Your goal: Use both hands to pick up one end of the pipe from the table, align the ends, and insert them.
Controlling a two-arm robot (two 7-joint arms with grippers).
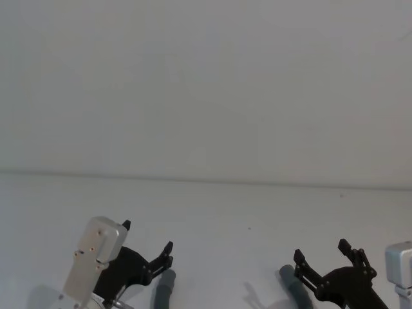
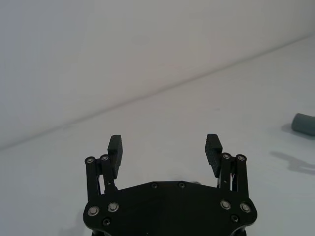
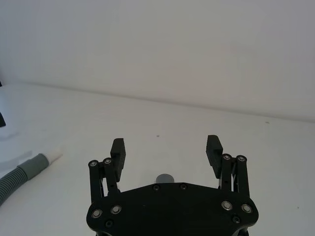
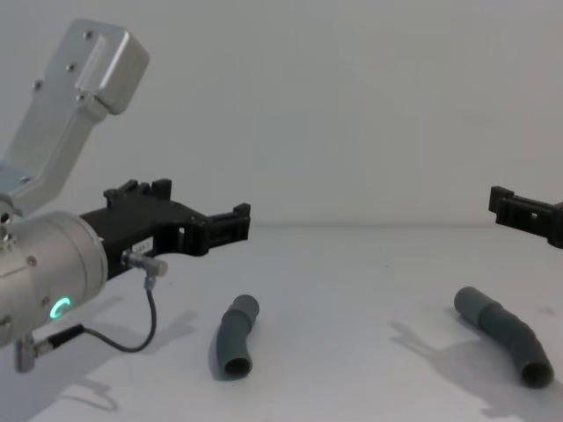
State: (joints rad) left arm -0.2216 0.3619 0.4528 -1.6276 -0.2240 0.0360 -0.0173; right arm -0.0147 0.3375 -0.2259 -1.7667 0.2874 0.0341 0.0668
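White counter (image 4: pixel 352 290), plain wall behind. Left claw (image 2: pixel 165 145) & right claw (image 3: pixel 166 146) both spread apart, empty, hovering off the surface. Left hose piece (image 4: pixel 237 338) lies near left claw, right hose piece (image 4: pixel 501 332) below right claw, pieces well apart. Prob. light w/ bendy corrugated mids, so I'd grip just behind each smooth cuff to keep ends steady.

left hose (image 4: pixel 237 337), right hose (image 4: pixel 503 332): dark grey | table (image 4: pixel 352 290): white | left gripper (image 2: pixel 165 147), right gripper (image 3: pixel 166 150): black | ring light (image 4: pixel 58 308): green
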